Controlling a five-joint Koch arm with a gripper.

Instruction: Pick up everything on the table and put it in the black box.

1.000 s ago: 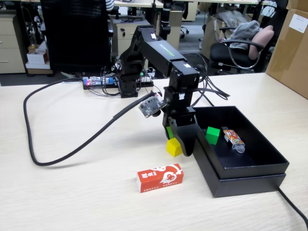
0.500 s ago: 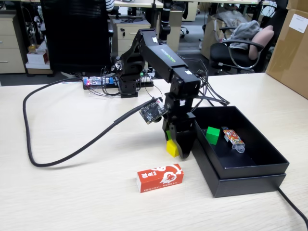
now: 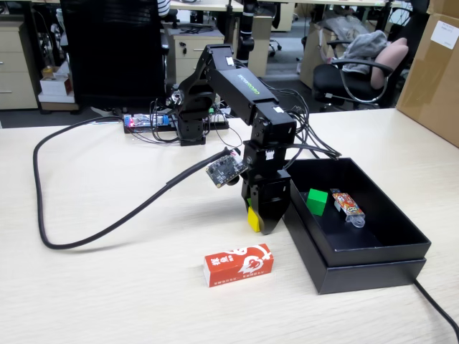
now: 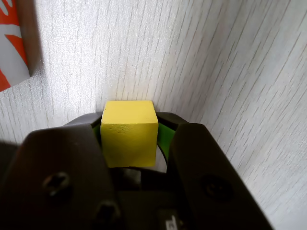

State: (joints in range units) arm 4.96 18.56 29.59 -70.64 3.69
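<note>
So nearest the front edge of the table (image 3: 107,287) there's the red carton (image 3: 238,264), lying flat and untouched, just in front of the arm. Right behind it the gripper (image 3: 259,223) points straight down with the yellow cube (image 3: 252,219) pinched between its jaws; the wrist view shows it best, cube (image 4: 129,132) wedged squarely between the two black jaws with bare wood grain under it and a corner of the carton (image 4: 13,43) peeking in at the top left. Can't really tell if the cube is touching the tabletop or already a bit off it. Just to the right, toward the table's right edge, sits the black box (image 3: 373,266), and the green cube (image 3: 316,201) is already inside near its far-left corner, next to an orange wrapped thing (image 3: 348,206). So I'd say this is the yellow-cube step, roughly the middle of the job: two pieces boxed, one in the grip, carton left. Next move probably needs a lift high enough to clear the box's near wall, then a short swing right before letting go. Further back near the far edge are the arm's base and a black cable (image 3: 79,215) looping off to the left.
</note>
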